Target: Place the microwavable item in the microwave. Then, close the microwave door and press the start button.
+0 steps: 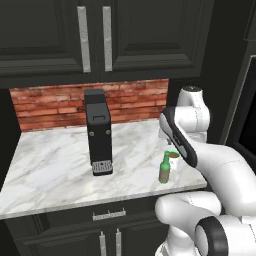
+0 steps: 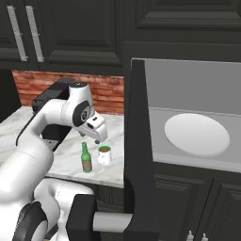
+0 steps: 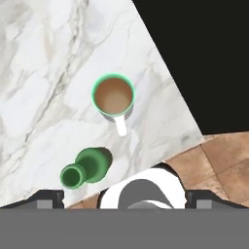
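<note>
The microwavable item, a white cup (image 3: pixel 113 96) with a green rim and brown drink inside, stands on the marble counter near its right front corner, also seen as cup (image 2: pixel 104 154) and cup (image 1: pixel 173 159). My gripper (image 2: pixel 98 140) hovers just above it, up and to the left, open, holding nothing; its fingertips (image 3: pixel 48 198) sit wide apart in the hand view. The microwave (image 2: pixel 188 89) is open at right, its white turntable (image 2: pixel 196 134) bare. The microwave door (image 2: pixel 139 150) swings out toward me, edge-on.
A green glass bottle (image 2: pixel 86 158) stands close left of the cup, also bottle (image 1: pixel 164 169) and bottle (image 3: pixel 85 168). A tall black coffee machine (image 1: pixel 98 132) stands mid-counter. The marble counter (image 1: pixel 50 160) ends right beside the cup. Black cabinets (image 1: pixel 95 35) hang overhead.
</note>
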